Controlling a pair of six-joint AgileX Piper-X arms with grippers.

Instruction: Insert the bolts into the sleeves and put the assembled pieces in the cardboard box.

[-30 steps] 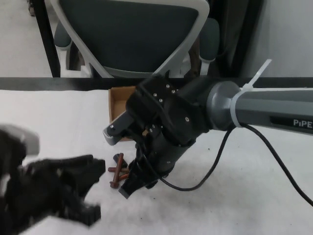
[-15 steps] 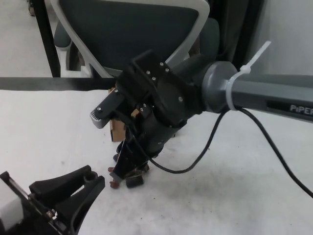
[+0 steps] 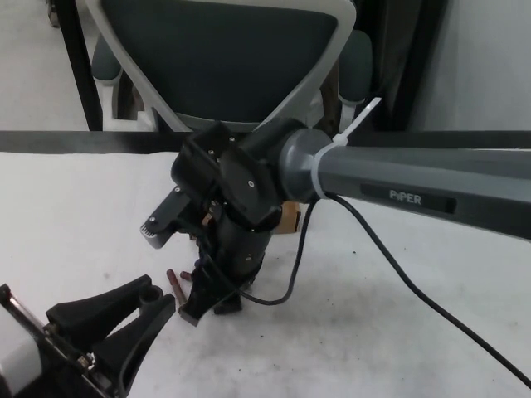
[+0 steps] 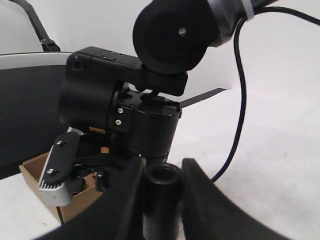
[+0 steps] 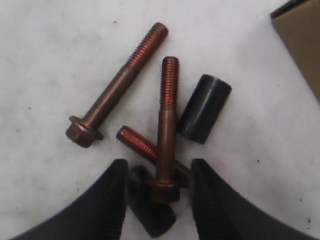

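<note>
Three copper bolts lie crossed on the white bench: one [image 5: 117,85] apart, one [image 5: 166,125] over a shorter-looking one [image 5: 142,145]. A black sleeve [image 5: 205,109] lies beside them, and a second sleeve [image 5: 150,212] lies under the middle bolt's head. My right gripper [image 5: 159,172] is open and straddles that bolt's head; it hangs low over the pile [image 3: 207,303]. My left gripper [image 4: 161,200] is shut on a black sleeve [image 4: 162,182], held upright with its bore showing, at the bench's near left [image 3: 162,298]. The cardboard box [image 4: 32,170] stands behind the right wrist.
A bolt [image 3: 174,284] pokes out to the left of the right gripper. The box's corner [image 5: 300,40] is close to the pile. An office chair [image 3: 232,50] stands beyond the bench's far edge. White bench surface [image 3: 398,332] stretches to the right.
The right arm's wrist has swung left and down over the bolts. The left gripper has dropped back from mid-left to the near-left corner and now holds still.
</note>
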